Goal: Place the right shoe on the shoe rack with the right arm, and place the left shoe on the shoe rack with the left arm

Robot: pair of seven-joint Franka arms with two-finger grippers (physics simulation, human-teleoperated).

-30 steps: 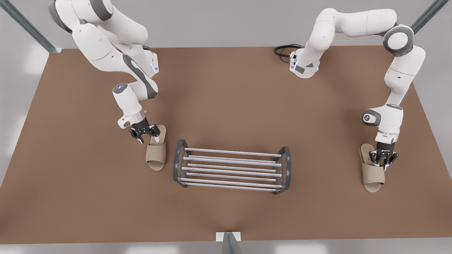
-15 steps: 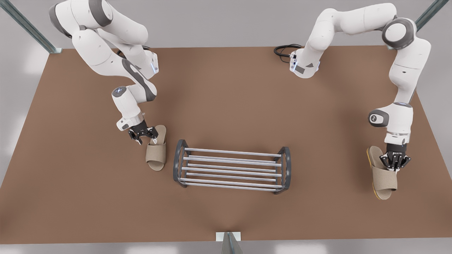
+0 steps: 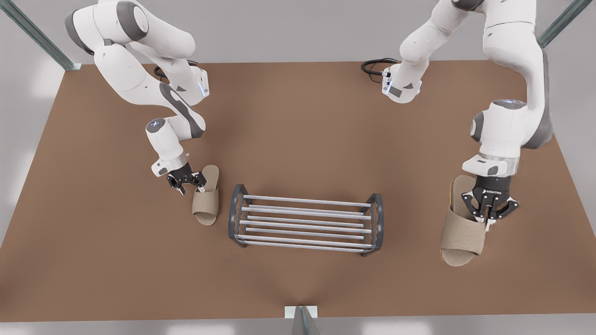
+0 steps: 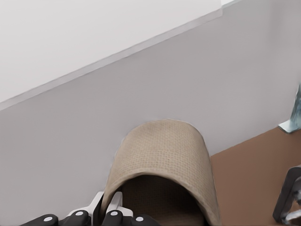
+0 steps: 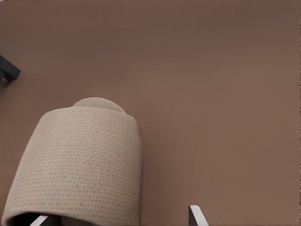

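Left shoe [image 3: 461,232] aloft; right shoe [image 3: 206,201] on the table [image 3: 302,130].
Left pincer [image 3: 485,219] clamps the soft, light strap's edge, seemingly. Right pincer [image 3: 191,186] gapes wide at its shoe, beside the rack [image 3: 305,223].

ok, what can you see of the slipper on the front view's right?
The slipper is beige and open-toed, woven-looking, with a broad band over the front and a flat tan sole. The left gripper is shut on the band's rear edge. The slipper seems lifted off the brown table and tilted, toe toward the camera. Nothing else touches it.
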